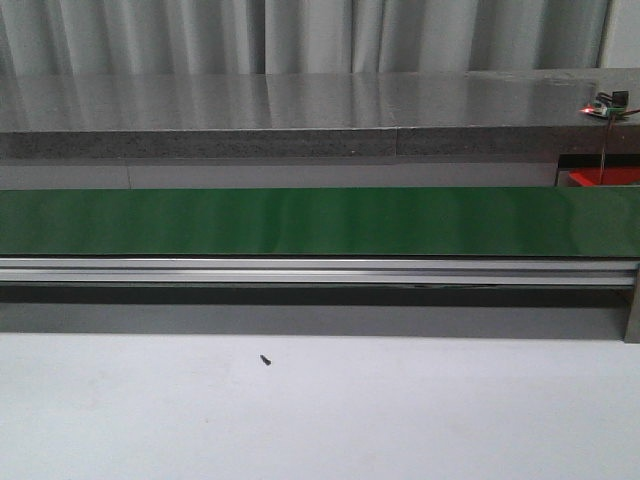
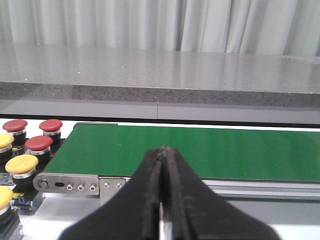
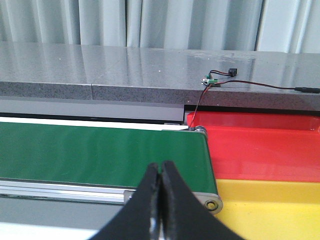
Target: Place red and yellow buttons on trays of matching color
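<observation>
Three red buttons (image 2: 38, 143) and three yellow buttons (image 2: 21, 163) stand in a cluster beside the end of the green belt (image 2: 210, 150) in the left wrist view. My left gripper (image 2: 164, 150) is shut on nothing, in front of the belt and apart from the buttons. In the right wrist view a red tray (image 3: 260, 150) and a yellow tray (image 3: 270, 210) lie side by side past the other belt end (image 3: 100, 152). There my right gripper (image 3: 161, 165) is shut and holds nothing. The front view shows neither gripper, only a corner of the red tray (image 1: 603, 178).
The long green belt (image 1: 300, 220) on its metal frame (image 1: 300, 272) crosses the table. Behind it runs a grey stone ledge (image 1: 300, 110) with a small wired board (image 3: 214, 79). A tiny dark screw (image 1: 265, 360) lies on the white table.
</observation>
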